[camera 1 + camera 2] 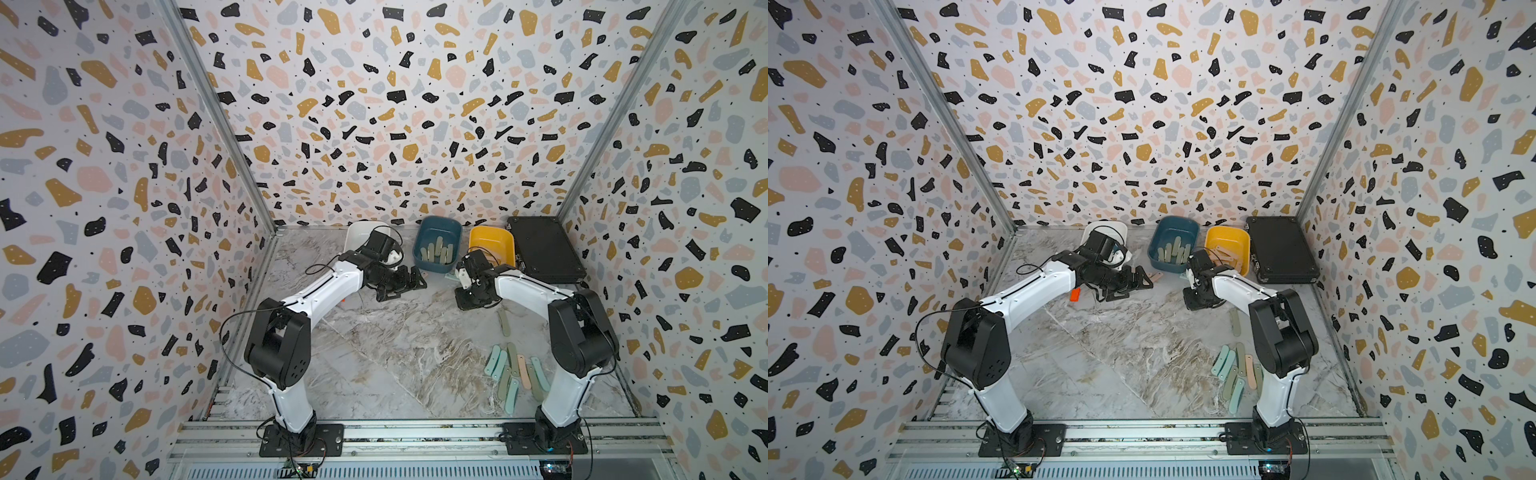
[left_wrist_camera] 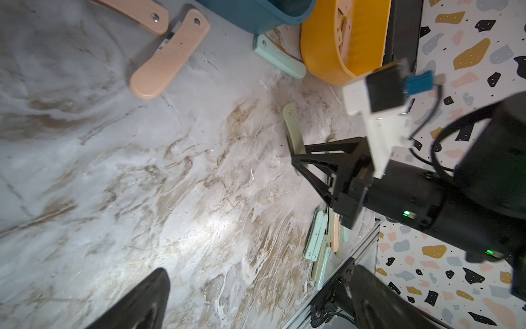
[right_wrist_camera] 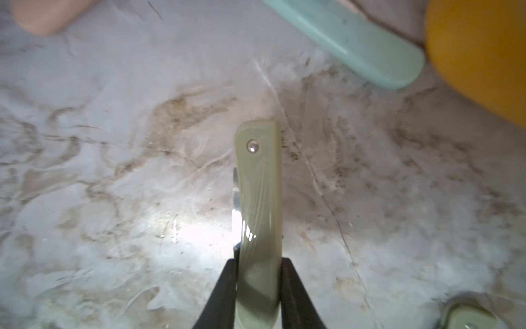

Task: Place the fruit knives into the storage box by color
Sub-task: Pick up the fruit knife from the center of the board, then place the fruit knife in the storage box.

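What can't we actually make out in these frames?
White tub contents: both top views, covered by the left arm's wrist.
Knife pile count: top views, right arm overlaps its edge; knives overlap each other.
Sage green knife in the right gripper: hidden in top views under that arm's wrist.
Left gripper fingers: left wrist view, blurred and cut by the frame edge.
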### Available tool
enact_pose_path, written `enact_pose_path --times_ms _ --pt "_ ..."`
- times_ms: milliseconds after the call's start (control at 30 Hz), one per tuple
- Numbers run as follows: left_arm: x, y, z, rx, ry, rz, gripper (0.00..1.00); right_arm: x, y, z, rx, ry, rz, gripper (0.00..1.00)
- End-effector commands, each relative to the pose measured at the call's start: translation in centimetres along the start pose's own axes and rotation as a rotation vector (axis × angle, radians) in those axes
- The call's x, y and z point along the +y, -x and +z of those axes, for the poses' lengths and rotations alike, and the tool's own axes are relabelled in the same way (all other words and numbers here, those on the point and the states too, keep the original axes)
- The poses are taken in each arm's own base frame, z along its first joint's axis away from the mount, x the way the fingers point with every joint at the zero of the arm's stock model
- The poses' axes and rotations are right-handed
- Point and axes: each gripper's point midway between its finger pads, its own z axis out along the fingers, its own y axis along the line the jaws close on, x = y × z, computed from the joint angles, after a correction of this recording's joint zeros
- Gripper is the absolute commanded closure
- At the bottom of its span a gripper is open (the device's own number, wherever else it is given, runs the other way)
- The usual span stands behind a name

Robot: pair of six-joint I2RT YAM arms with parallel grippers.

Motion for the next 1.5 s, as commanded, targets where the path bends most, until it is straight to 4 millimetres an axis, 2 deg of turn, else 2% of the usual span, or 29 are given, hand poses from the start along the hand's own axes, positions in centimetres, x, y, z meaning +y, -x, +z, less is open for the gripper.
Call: enact_pose_path --times_ms 0,100,200,400,633,733,800,967,1133,1233,1300,1467 --pt "0.0 1.1 -0.8 -0.026 0.033 0.029 0.01 1.2 3.0 -3.4 -0.089 0.030 0.015 0.79" --pt "0.6 1.2 -0.3 -0.007 0.061 0.027 0.01 1.6 6.1 -3.9 -0.125 0.027 0.009 0.80" --pt "0.9 1.4 0.1 0.009 0.075 0.030 0.01 1.5 9.6 -3.4 -0.148 0.007 0.009 0.80" --pt "1.9 1.6 0.8 0.044 0.124 0.044 0.01 0.4 15.5 -0.8 -0.189 -0.025 0.043 0.80" --pt "2.4 1.9 1.7 0.070 0.148 0.048 0.01 -0.5 18.5 2.5 -0.209 -0.042 0.054 0.74" --pt "2.7 2.0 1.9 0.080 0.163 0.048 0.01 0.1 19.1 2.5 -0.205 -0.015 0.037 0.65" --pt "3.2 2.1 2.1 0.089 0.186 0.049 0.01 0.8 19.5 1.3 -0.216 0.014 0.028 0.57" --pt "5.5 2.7 3.4 0.150 0.308 0.094 0.04 2.7 18.6 -3.2 -0.270 0.094 0.009 0.37" --pt "7.5 4.3 4.4 0.170 0.461 0.173 0.07 3.1 14.4 -7.0 -0.287 0.130 0.013 0.20" --pt "7.5 5.4 5.4 0.150 0.473 0.203 0.11 2.9 11.5 -8.1 -0.286 0.142 0.040 0.13" --pt "7.5 6.0 6.1 0.145 0.478 0.217 0.14 2.9 9.9 -8.5 -0.277 0.154 0.050 0.12" --pt "6.8 6.3 8.1 0.159 0.483 0.283 0.21 2.8 7.4 -9.2 -0.266 0.163 0.053 0.09"
